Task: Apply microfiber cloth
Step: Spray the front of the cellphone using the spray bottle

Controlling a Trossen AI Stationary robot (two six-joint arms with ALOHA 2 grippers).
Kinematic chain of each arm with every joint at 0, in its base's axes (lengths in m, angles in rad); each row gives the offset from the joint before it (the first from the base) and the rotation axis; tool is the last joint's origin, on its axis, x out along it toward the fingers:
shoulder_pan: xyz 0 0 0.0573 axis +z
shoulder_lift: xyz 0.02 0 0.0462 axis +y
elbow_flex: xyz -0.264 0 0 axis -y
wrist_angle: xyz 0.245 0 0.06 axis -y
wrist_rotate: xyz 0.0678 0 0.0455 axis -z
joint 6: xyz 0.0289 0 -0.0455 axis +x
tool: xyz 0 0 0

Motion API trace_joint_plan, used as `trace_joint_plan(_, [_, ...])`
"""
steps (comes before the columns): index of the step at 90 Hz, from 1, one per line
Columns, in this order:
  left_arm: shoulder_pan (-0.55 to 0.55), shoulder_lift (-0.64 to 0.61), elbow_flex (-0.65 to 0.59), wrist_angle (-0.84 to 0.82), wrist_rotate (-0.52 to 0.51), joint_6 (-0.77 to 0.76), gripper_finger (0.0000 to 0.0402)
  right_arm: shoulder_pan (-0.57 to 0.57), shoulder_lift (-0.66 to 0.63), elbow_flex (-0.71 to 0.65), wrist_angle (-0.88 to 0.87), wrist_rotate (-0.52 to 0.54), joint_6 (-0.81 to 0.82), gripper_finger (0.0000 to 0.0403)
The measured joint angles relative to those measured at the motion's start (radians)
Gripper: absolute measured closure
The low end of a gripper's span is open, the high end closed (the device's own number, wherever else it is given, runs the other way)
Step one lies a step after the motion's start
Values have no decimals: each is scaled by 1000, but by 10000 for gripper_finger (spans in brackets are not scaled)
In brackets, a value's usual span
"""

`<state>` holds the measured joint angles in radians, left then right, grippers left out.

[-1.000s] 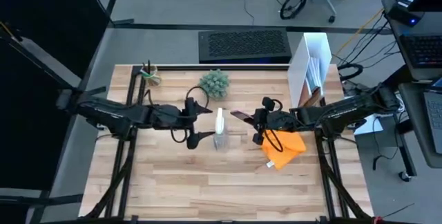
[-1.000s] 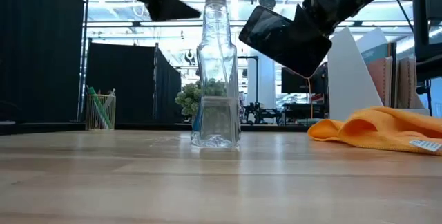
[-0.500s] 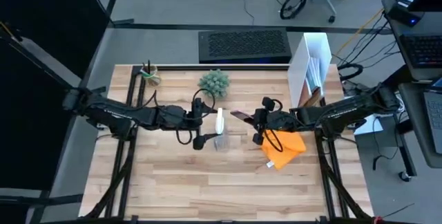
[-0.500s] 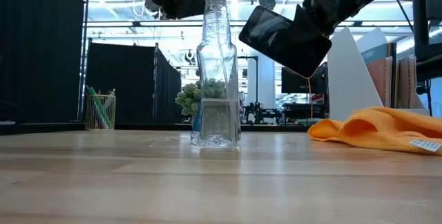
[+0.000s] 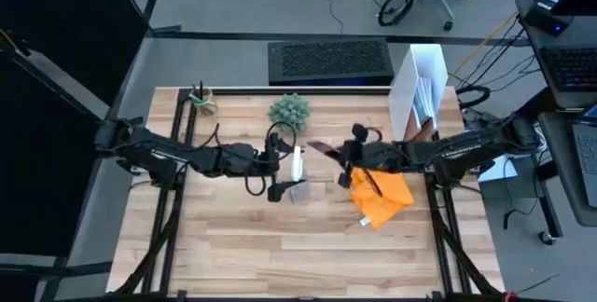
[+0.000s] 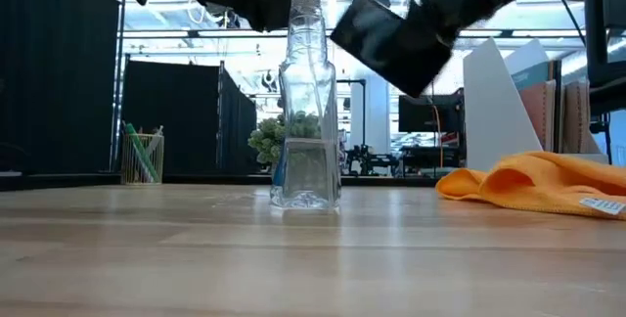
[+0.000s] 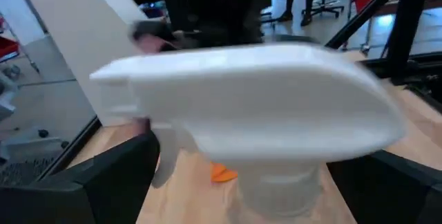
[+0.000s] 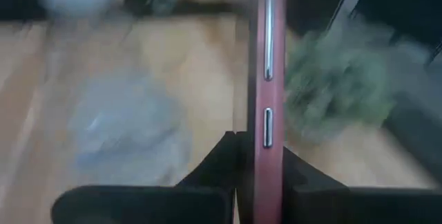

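The microfiber cloth (image 5: pixel 382 197) lies crumpled on the wooden table (image 5: pixel 308 246), right of centre, and from the high view I see it partly under the right arm's wrist. My right gripper (image 5: pixel 343 156) sits just above the cloth's far-left edge, clamped on the phone (image 5: pixel 322 149), which sticks out toward the spray bottle (image 5: pixel 298 170). My left gripper (image 5: pixel 280 167) reaches in from the left, its fingers spread apart on either side of the bottle's white head. A small green plant (image 5: pixel 290 111) stands behind the bottle, a pencil cup (image 5: pixel 202 101) at the far left corner, and a white file holder (image 5: pixel 417 92) at the far right.

In the low view the cloth (image 6: pixel 543 185) rests flat on the table at the right, a white label showing at its edge. The bottle (image 6: pixel 308 112) stands upright in the middle with the left arm dark above its top. The phone (image 6: pixel 389 43) hangs tilted in the air, well above the tabletop and clear of the cloth.

From the left wrist I see the bottle's white sprayer head (image 7: pixel 248 117) filling the frame between my two open fingers (image 7: pixel 103 182), with a sliver of orange cloth (image 7: pixel 222 174) beyond it.

From the right wrist, the phone (image 8: pixel 266 113) stands edge-on, pinched between my fingers (image 8: pixel 214 169); the plant (image 8: pixel 345 92) blurs behind it.
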<state>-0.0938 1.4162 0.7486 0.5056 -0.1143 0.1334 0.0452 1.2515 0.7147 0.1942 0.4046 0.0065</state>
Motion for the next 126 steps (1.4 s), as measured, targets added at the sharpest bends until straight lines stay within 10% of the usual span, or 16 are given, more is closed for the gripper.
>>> trace_joint_plan(31, [0, 0, 0, 8, 29, -20, 59, -253, 195, 1, 533, -426, -99, 390])
trace_joint_plan(53, [0, 0, 0, 9, 29, -19, 68, -251, 350, 97, 562, -502, 34, 390])
trace_joint_plan(81, [-1, -2, 0, 6, 36, -5, 174, -249, 308, 112, 488, -500, 10, 390])
trace_joint_plan(126, [0, -52, 3, -121, 28, 7, 17, -257, 140, 111, 156, -395, -75, 390])
